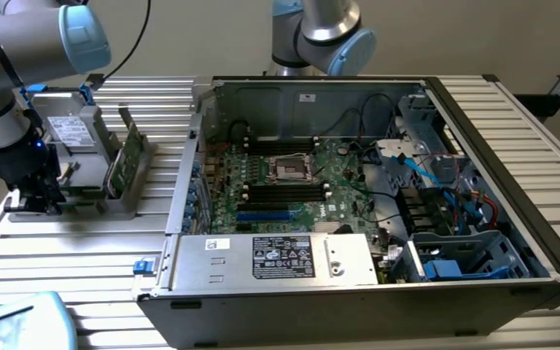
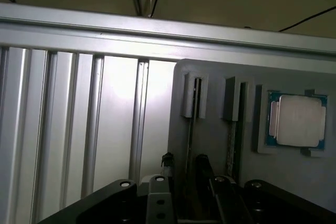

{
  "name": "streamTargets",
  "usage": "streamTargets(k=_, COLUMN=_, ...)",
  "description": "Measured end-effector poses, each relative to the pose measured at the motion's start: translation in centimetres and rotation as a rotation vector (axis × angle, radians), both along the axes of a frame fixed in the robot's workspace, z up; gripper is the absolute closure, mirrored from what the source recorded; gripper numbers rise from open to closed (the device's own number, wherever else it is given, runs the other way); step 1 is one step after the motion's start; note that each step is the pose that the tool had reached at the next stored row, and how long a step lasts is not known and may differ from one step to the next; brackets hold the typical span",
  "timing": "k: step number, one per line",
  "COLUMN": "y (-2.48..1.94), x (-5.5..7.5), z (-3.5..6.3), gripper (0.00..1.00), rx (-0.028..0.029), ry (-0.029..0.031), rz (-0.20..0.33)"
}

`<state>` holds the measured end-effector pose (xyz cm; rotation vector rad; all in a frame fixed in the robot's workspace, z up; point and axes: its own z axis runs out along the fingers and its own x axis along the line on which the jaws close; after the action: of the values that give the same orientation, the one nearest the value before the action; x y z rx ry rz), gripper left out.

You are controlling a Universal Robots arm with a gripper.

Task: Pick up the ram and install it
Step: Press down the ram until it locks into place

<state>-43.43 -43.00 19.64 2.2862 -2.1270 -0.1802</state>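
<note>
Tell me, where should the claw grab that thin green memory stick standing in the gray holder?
Probably pinch the ram across its two flat faces near the top edge, coming straight down from above. It stands on its long edge in the gray holder, whose slots hold its ends, so only the top is free.
</note>
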Motion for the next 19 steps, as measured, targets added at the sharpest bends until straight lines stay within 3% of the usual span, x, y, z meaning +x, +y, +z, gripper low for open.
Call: streamTargets(k=19, y=0.18, x=0.7, z=0.0, gripper=0.69, rx=0.0, ry=-0.0003, rz=0.0)
